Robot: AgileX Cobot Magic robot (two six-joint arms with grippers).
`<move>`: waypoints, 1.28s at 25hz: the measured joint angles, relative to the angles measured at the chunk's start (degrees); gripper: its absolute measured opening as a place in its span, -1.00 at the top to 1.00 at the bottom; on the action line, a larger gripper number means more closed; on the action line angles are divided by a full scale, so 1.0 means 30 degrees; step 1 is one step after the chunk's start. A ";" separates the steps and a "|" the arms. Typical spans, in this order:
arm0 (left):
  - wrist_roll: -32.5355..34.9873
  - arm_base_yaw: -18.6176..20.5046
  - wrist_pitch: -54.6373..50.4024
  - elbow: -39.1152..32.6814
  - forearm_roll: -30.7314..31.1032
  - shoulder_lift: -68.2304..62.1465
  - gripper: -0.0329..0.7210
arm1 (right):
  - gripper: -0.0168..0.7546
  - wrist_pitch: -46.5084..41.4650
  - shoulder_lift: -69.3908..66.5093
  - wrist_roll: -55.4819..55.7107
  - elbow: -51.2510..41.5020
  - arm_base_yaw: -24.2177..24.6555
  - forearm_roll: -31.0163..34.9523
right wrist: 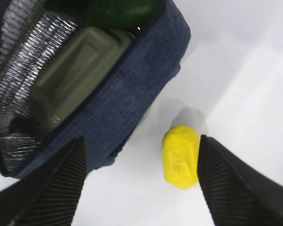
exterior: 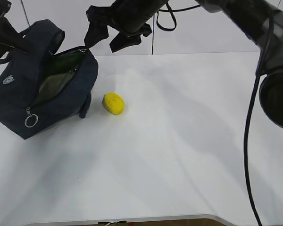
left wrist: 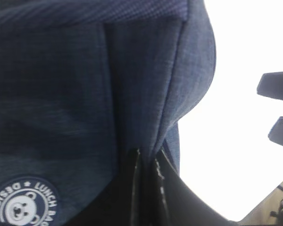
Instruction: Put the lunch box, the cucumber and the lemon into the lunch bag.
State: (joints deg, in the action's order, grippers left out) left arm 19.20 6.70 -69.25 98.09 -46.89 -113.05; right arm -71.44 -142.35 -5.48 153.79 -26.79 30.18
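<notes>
The dark navy lunch bag [exterior: 19,94] stands open at the left, its silver ring pull [exterior: 31,120] hanging at the front. My left gripper [exterior: 12,40] is shut on the bag's fabric at its top left edge; in the left wrist view its jaws [left wrist: 148,165] pinch a fold of the bag [left wrist: 75,94]. In the right wrist view the lunch box's sage-green lid [right wrist: 80,70] and the dark green cucumber [right wrist: 118,12] lie inside the bag [right wrist: 132,94]. The yellow lemon [exterior: 113,103] lies on the table just right of the bag. My right gripper [exterior: 108,40] hovers open and empty above the lemon [right wrist: 180,155].
The white table [exterior: 188,141] extends to the right and front of the lemon. The right arm and its black cable [exterior: 247,132] cross the upper right. The right gripper's fingers [left wrist: 278,87] show at the right edge of the left wrist view.
</notes>
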 joint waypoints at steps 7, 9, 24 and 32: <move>-0.0355 0.0000 -0.0033 0.0000 -0.0516 0.0329 0.95 | -0.55 -0.0112 0.0631 0.0024 -0.0649 -0.0785 -0.4094; -0.0386 0.0000 -0.0033 0.0000 -0.0516 0.0445 0.95 | -0.55 -0.0148 0.0631 0.0024 -0.0766 -0.0820 -0.4679; -0.0758 0.0000 -0.0269 0.0000 -0.0250 0.1998 0.95 | -0.55 -0.0188 0.1665 -0.0091 -0.1029 -0.0698 -0.6050; -0.0790 0.0000 -0.0307 0.0000 -0.0171 0.2047 0.95 | -0.55 -0.0153 0.4040 -0.0341 -0.5251 -0.0698 -0.6959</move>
State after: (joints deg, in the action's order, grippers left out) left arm 16.83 6.70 -70.17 98.09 -47.40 -106.90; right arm -71.90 -130.23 -6.50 138.04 -28.89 9.30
